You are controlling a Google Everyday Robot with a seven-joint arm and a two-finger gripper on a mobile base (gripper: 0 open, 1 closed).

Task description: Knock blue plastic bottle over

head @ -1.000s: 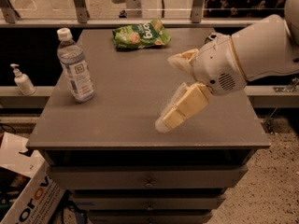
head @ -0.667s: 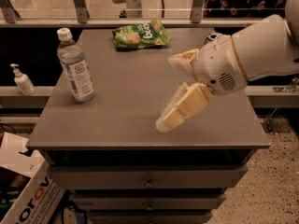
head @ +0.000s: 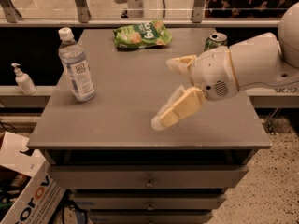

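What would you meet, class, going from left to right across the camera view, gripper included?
White pump bottle → blue plastic bottle → green snack bag → gripper, open over the middle of the cabinet top → green can.

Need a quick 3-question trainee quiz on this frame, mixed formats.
1. True or false: the bottle lies on its side.
2. Fill in: the green chip bag lies near the table's ____ edge.
3. Multiple choice: the gripper is
A) shut on the bottle
B) open, over the middle of the table, apart from the bottle
C) resting on the chip bag

Key: 1 false, it stands upright; 2 far; 3 B.
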